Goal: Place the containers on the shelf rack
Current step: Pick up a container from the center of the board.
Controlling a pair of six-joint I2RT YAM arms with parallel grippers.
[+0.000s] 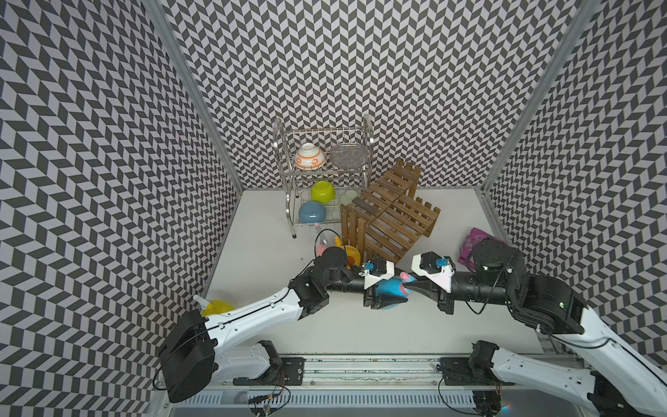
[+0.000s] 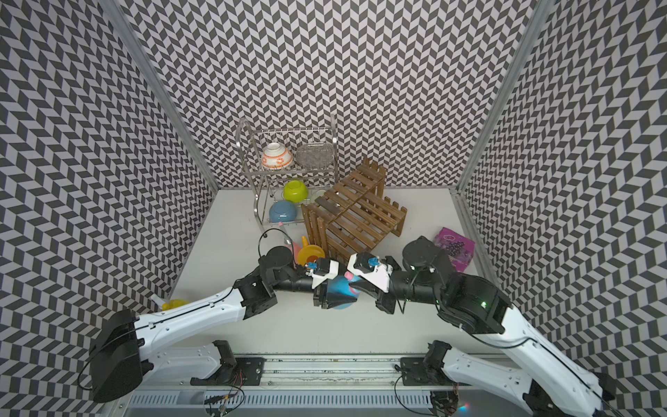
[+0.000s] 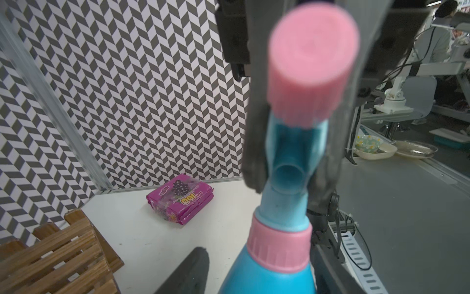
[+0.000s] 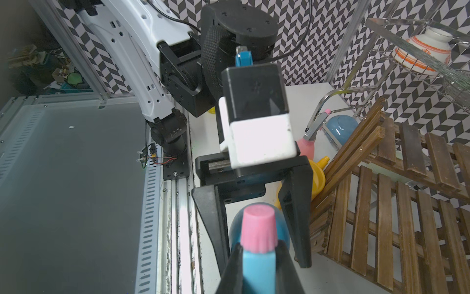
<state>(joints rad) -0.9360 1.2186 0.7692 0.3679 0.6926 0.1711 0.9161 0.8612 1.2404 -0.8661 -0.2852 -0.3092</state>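
1. In the air above the white tabletop (image 1: 343,332), just in front of the brown slatted wooden shelf rack (image 1: 391,213): the blue plastic spray bottle (image 1: 389,289), held head up between both arms, not yet on any tier.
2. Pinched narrow by the right gripper (image 4: 259,250) at the blue sprayer head, just under the round ribbed pink cap (image 3: 314,63).
3. Straddled lower down by the left gripper (image 3: 259,257), jaws half spread around the fat body below the pink screw collar (image 3: 279,244); cannot tell whether pressing yet.
4. Probably light and hollow, thin-walled, a little squashy; smooth and glossy, tapering toward the neck, so apt to slide. Best taken across the widest part of the body or just under the collar, not by the cap.
5. Rough matt slats with gaps and low fence edges on the rack: base to sit flat across the slats.
6. On the table beside the rack: pink spray bottle with grey head (image 4: 306,147) and opaque yellow watering can (image 1: 352,254); near the left arm, a translucent yellow round spray bottle (image 1: 216,307).
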